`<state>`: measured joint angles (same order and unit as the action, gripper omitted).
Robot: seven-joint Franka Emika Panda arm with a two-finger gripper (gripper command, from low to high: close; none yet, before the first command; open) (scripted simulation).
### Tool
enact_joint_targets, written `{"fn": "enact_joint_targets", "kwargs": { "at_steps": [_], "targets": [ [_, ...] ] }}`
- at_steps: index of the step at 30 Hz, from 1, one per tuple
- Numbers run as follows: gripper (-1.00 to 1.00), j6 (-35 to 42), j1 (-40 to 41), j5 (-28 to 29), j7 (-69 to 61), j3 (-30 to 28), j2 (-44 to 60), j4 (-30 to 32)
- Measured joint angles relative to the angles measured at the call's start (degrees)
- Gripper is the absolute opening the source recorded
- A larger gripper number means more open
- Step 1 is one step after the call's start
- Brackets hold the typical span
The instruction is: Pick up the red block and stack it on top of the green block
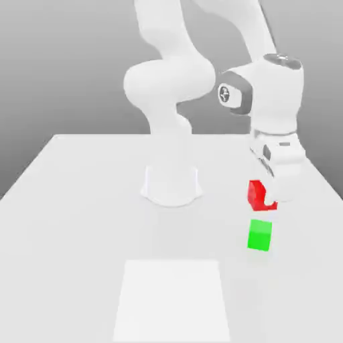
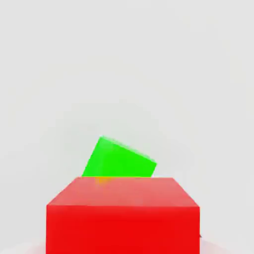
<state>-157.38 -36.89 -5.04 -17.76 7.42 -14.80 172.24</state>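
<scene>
Gripper closed snugly on red matte cube. Likely transfer step. Next: align above green matte cube, exterior view's four o'clock.

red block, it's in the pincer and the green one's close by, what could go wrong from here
The green block looks turned relative to the red block in the hand view, so the stack may end up twisted.
The pincer is not over the green block yet; moving across too low could knock it.
Releasing the red block off-centre might let it tip off.
</scene>
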Motion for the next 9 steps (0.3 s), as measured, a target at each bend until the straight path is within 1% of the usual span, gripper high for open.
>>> {"fn": "enact_joint_targets", "kwargs": {
  "at_steps": [5, 6, 9],
  "targets": [
    [-1.0, -9.75, 0.72, 2.4, 1.36, 0.36, 10.09, -0.33],
    [1.0, -11.59, 0.96, 3.37, 2.01, 0.24, 12.01, -0.4],
    [1.0, -11.59, 0.97, 3.37, 2.01, 0.24, 12.01, -0.4]
  ]
}}
